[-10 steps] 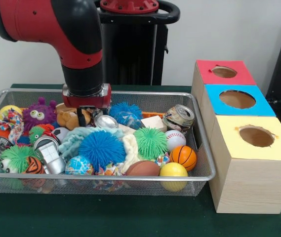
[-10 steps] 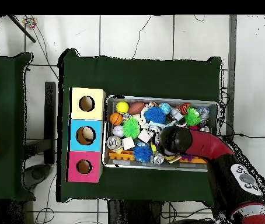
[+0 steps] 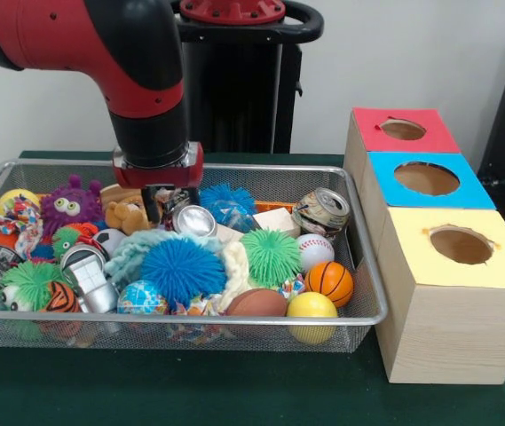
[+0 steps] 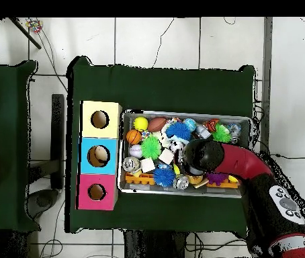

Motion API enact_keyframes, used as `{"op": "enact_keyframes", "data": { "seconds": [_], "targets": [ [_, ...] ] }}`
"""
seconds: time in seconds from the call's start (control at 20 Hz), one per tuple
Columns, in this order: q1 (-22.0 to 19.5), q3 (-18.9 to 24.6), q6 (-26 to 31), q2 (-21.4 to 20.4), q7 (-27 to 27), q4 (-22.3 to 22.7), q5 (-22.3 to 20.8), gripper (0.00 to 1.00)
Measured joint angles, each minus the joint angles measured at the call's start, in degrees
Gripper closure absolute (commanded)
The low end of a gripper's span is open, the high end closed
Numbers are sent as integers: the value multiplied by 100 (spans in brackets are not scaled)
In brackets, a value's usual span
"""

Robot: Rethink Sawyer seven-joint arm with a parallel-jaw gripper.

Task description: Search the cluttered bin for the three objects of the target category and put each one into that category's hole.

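The wire mesh bin is full of toys; it also shows in the overhead view. My gripper hangs under the red arm over the bin's back left part, just above a brown plush toy and a silver can. One white flecked rope bundle lies at the bin's far left. Another is wedged at the front between a globe ball and a brown football. A third flecked bit shows beside the basketball. The yellow box's hole is empty. In the overhead view the arm hides the gripper.
Blue-topped and red-topped boxes stand behind the yellow one, right of the bin. The bin also holds spiky balls, a crushed can, a basketball, a yellow ball and a purple monster toy.
The arm has risen a little and moved slightly away from the robot's base, towards the bin's middle. More of the silver can shows beneath it.
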Motion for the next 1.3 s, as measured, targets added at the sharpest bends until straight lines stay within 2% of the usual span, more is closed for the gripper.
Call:
{"op": "enact_keyframes", "data": {
  "seconds": [0.85,1.05,1.3],
  "targets": [
    [37,113,282,-136,0,-213,9,0],
    [62,112,459,-173,0,-293,8,0],
    [260,113,950,-266,0,-514,9,0]
  ]
}}
